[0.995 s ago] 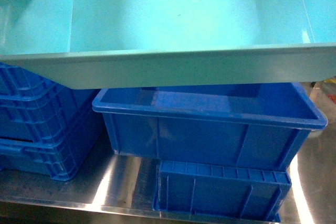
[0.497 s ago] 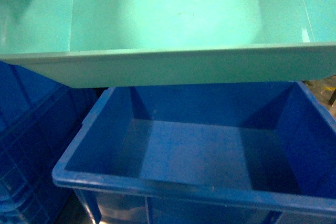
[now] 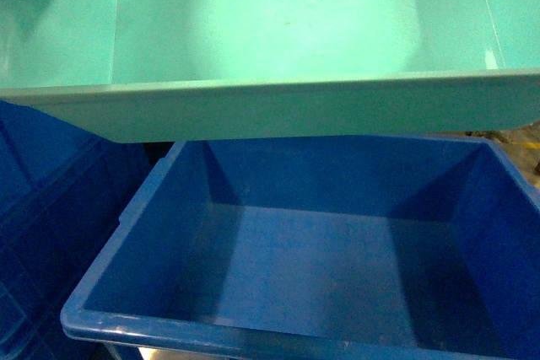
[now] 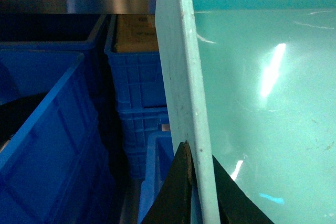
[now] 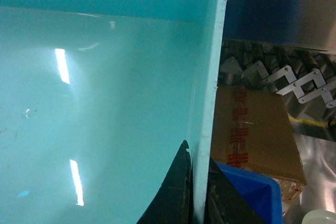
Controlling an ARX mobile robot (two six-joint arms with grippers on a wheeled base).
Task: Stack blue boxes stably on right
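The turquoise tub is hanging in the air across the top of the head view, its open side facing up and its long axis running left to right, with the near long wall facing the camera. It is sitting almost level, the left end just a touch lower than the right. Directly below it, a dark blue bin is standing open and empty, and the tub is floating above the bin's far edge without touching it.

The left gripper is clamping the tub's left end wall, one black finger on the outside and one on the inside. The right gripper is pinching the right end wall the same way.

Ribbed blue crates are standing stacked to the left, beside the bin. A cardboard box is lying off to the right, next to a blue corner of another container.
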